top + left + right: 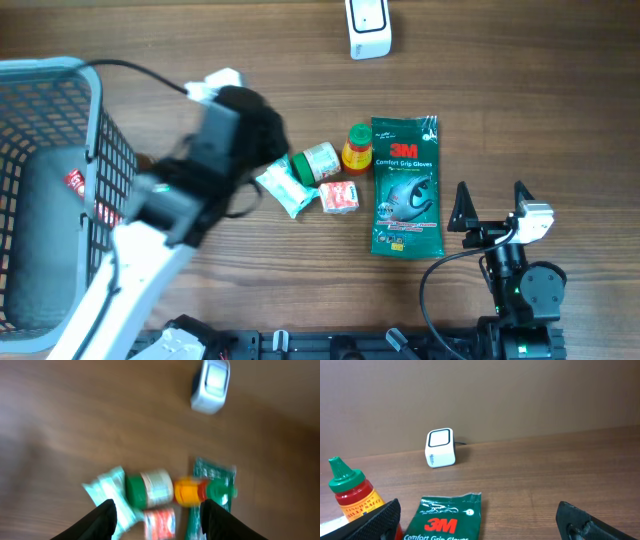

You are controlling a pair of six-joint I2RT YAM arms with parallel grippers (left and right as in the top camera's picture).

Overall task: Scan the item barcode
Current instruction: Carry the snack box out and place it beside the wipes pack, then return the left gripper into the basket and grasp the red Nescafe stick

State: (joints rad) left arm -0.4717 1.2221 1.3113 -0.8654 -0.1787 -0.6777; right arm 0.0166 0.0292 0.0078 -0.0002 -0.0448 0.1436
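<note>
Near the middle of the brown wooden table [500,80], the small round jar with a green lid and white paper label [316,162] lies on its side between a crinkly white-and-teal plastic sachet [285,187] and a red sauce bottle with a green cap [357,148]; it looks light, rigid and smooth, apt to roll, so a pinch across its body seems best. Above it the left gripper [157,507] hangs with jaws parted and empty; the right gripper [491,197] stands wide apart, holding nothing; the white boxy scanner [368,25] sits well apart at the far edge.
</note>
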